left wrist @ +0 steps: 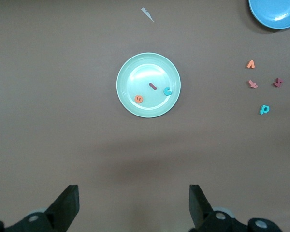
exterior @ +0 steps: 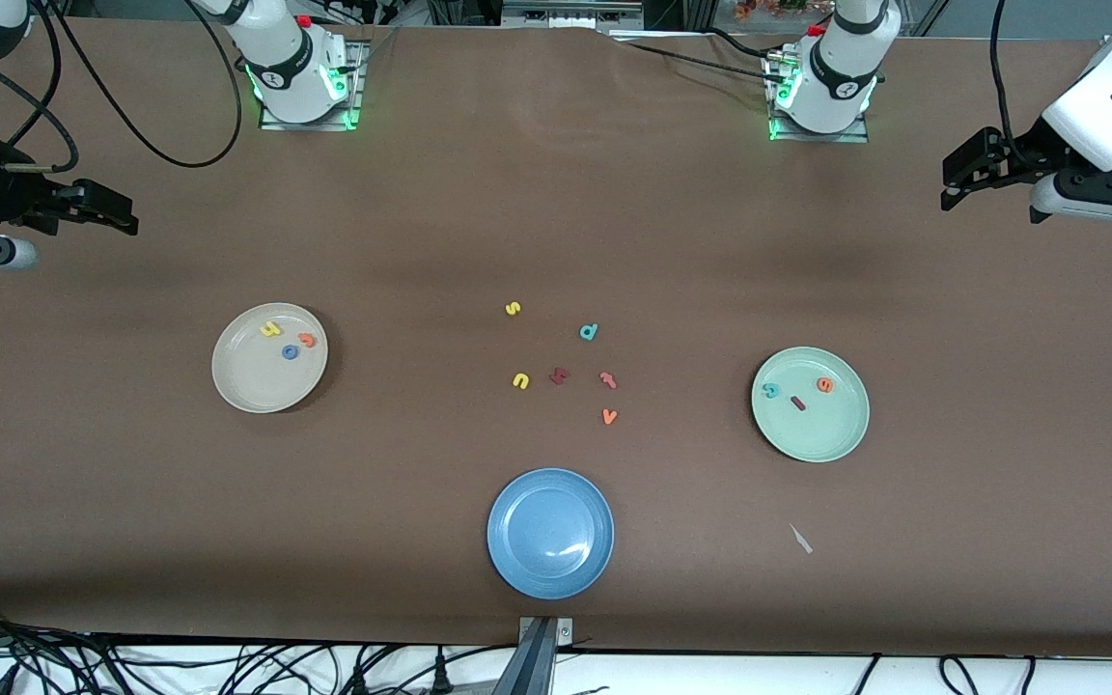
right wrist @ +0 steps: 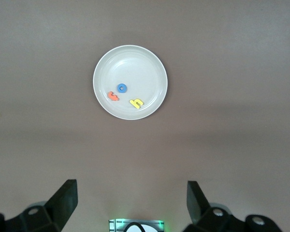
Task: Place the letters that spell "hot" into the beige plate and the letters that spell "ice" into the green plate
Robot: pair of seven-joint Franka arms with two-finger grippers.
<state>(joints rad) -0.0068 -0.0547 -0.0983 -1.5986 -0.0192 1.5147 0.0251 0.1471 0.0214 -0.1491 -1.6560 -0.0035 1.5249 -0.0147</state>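
The beige plate (exterior: 247, 381) holds the yellow h (exterior: 271, 329), the orange t (exterior: 307, 339) and the blue o (exterior: 291, 352). The right wrist view looks down on the same plate (right wrist: 135, 63) with these three in it. On the green plate (exterior: 826, 434) lie the teal c (exterior: 770, 390), the orange e (exterior: 824, 384) and the dark red i (exterior: 798, 403); this plate (left wrist: 145, 67) also shows in the left wrist view. My right gripper (exterior: 126, 217) hangs open and empty over the right arm's end of the table. My left gripper (exterior: 952, 179) hangs open and empty over the left arm's end.
Between the plates lie a yellow s (exterior: 513, 309), a teal d (exterior: 589, 332), a yellow u (exterior: 520, 380), a dark red letter (exterior: 559, 375), a reddish letter (exterior: 608, 379) and an orange v (exterior: 610, 416). A blue plate (exterior: 550, 569) sits nearest the front camera. A white scrap (exterior: 800, 539) lies near the green plate.
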